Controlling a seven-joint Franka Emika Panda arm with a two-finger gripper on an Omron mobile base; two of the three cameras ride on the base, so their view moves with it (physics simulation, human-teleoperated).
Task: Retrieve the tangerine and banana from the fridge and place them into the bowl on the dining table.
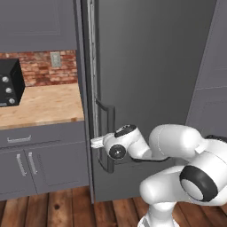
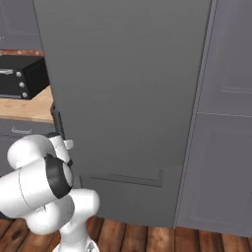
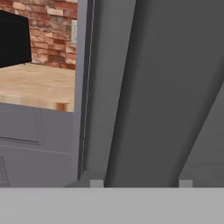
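Observation:
The tall dark grey fridge (image 1: 150, 80) stands right in front of me, its door (image 2: 133, 88) seemingly a crack open, with a pale seal strip showing along its left edge. My gripper (image 1: 95, 142) is at the long black vertical handle (image 1: 107, 133), low on the door's left side. In the hand view the handle (image 3: 144, 131) runs between my two fingertips (image 3: 97, 183), which press against its sides. From the right base view the hand (image 2: 68, 144) peeks out behind my own arm. The tangerine, banana, bowl and dining table are out of view.
Left of the fridge runs a wooden kitchen counter (image 1: 44, 104) over grey drawers and cabinet doors, with a black oven (image 1: 9, 82) on it against a brick wall. Grey panelled cabinets (image 2: 226, 123) rise to the fridge's right. The floor is wooden planks (image 2: 147, 238).

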